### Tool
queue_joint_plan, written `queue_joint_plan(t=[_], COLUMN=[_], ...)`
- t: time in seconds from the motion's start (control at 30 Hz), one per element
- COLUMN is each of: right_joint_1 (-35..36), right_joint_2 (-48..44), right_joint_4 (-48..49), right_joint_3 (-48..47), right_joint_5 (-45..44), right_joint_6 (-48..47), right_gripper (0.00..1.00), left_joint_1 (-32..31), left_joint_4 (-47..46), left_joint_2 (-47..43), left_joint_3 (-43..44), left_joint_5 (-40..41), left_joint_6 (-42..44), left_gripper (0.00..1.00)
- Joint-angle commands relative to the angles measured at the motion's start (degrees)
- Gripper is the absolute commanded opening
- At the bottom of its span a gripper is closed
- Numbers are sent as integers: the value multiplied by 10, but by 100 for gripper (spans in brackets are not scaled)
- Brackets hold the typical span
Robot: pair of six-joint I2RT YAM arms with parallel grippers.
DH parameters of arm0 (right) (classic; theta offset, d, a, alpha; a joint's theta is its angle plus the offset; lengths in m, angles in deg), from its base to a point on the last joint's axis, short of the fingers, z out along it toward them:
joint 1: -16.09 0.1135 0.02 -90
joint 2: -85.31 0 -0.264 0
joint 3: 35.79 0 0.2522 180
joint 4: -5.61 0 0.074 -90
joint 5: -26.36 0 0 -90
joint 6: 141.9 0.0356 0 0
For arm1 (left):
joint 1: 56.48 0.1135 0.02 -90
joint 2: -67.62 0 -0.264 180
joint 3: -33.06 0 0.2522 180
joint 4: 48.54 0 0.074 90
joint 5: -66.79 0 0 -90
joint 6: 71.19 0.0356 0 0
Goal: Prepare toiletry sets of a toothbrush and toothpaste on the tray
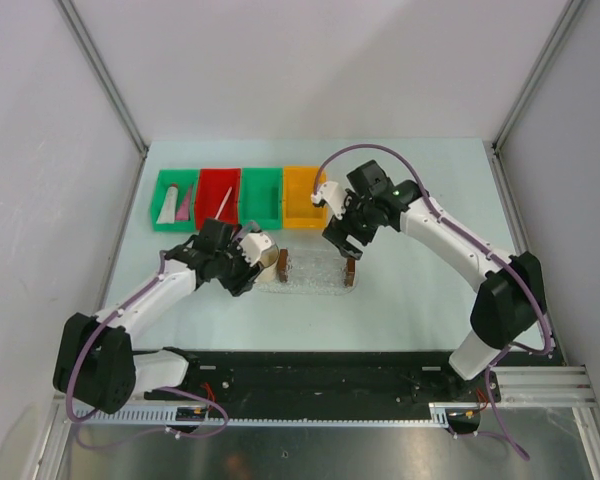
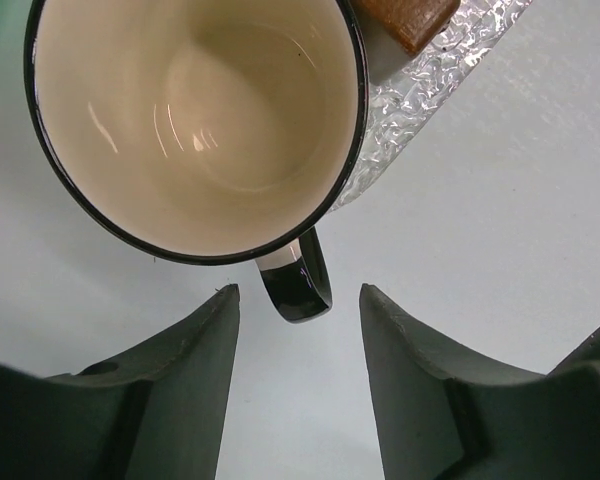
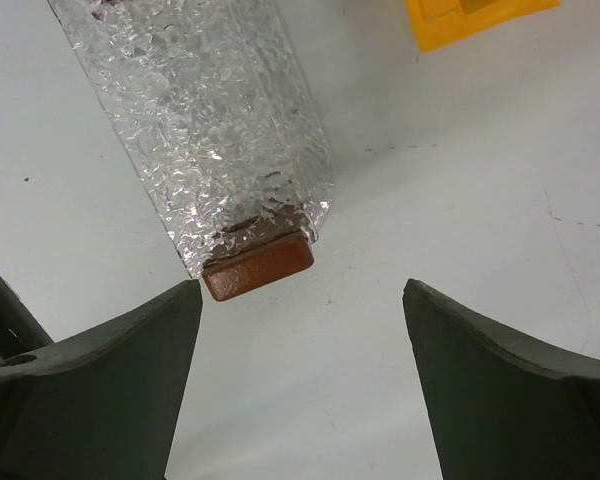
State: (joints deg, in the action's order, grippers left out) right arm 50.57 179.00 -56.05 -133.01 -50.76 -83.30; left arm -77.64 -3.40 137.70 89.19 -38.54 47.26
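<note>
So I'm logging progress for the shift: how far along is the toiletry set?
Barely started. Done: nothing, the tray shows no set on it. In hand: nothing gripped; the left gripper stands open astride the handle of a mug, the right gripper open over the tray's brown end block. Left: the toothbrush lies in the red bin and the toothpaste in the leftmost green bin; both must reach the tray.

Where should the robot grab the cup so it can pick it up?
The handle looks best. The cup stands upright, and its small black loop sticks straight out toward the left gripper, lined up with the gap between the open jaws. Come in from that side; the round body looks too wide for them.
</note>
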Motion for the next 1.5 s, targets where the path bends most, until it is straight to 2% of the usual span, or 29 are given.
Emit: queue_joint_plan(t=[0.0,0.63,1.47], right_joint_1=[9,14,23], right_joint_2=[10,7,11], right_joint_4=[4,4,6], right_joint_3=[-1,8,9], right_joint_5=[-10,-15,-25], right_joint_6=[-6,-2,0], right_gripper=[87,87,87], left_joint_1=[-5,-6,-7], left_joint_4=[-10,-21,-21], left_joint_2=[4,13,-21], left_joint_3=[6,0,-33], left_joint_5=[-21,-22,21], left_joint_6=[-16,-32,-32], left_gripper=[56,31,31])
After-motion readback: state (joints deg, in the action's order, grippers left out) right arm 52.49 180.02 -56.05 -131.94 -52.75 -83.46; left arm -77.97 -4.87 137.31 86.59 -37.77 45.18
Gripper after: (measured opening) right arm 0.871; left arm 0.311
